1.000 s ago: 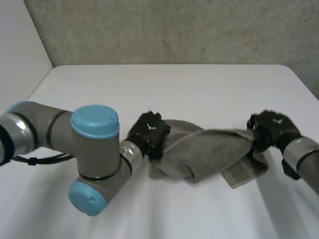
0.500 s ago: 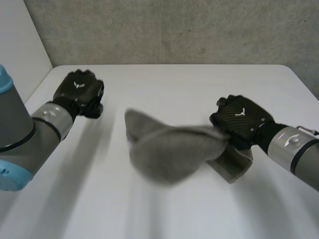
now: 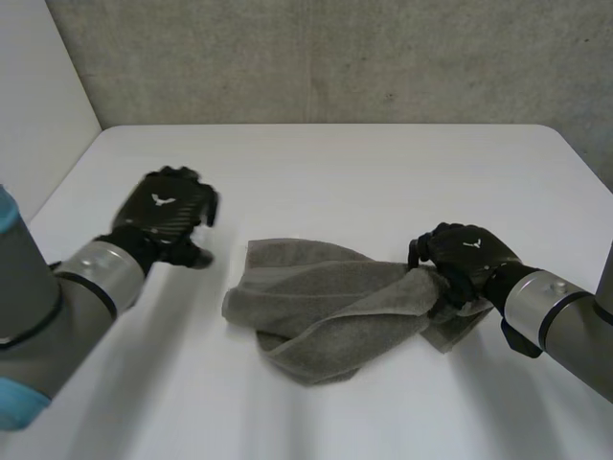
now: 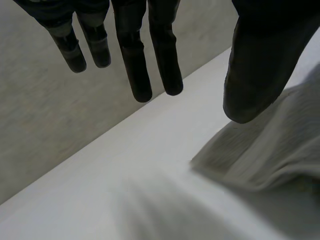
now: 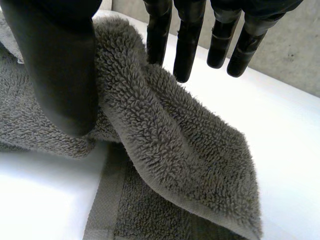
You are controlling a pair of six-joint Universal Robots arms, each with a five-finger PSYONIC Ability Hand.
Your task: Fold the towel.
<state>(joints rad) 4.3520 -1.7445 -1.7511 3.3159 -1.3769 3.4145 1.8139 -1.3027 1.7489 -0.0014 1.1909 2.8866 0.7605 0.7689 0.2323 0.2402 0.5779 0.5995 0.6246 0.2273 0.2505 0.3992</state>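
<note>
Towel (image 3: 330,307) is seen lying in a loose, bunched heap near the middle of the white table (image 3: 383,163), its layers overlapped unevenly and no edges lined up. Its 3 o'clock end is within the open right hand (image 3: 466,259). In the right wrist view a thick ridge of cloth lies between the thumb and the fingers (image 5: 186,45), but this hand is judged to be open around the towel, not gripping it, and the fingers are fairly straight. The left hand (image 3: 165,213) is held over the table at about 10 o'clock from the towel and apart from it. In the left wrist view its fingers (image 4: 137,65) are straight and spread, nothing is held, and an edge of the towel is seen just beside the thumb.

The task is judged to be at an early step: neither end is gripped, and no tidy fold has been made. For the next move, the left hand would need to be brought to the towel's 9 o'clock end and a corner or edge taken there. With the right hand closed on its end too, the cloth could then be drawn out flat between the 2 hands before 1 half is laid over the other. Which corners lie where in the heap cannot be told, so the edge would have to be chosen with care and only 1 layer lifted.
</note>
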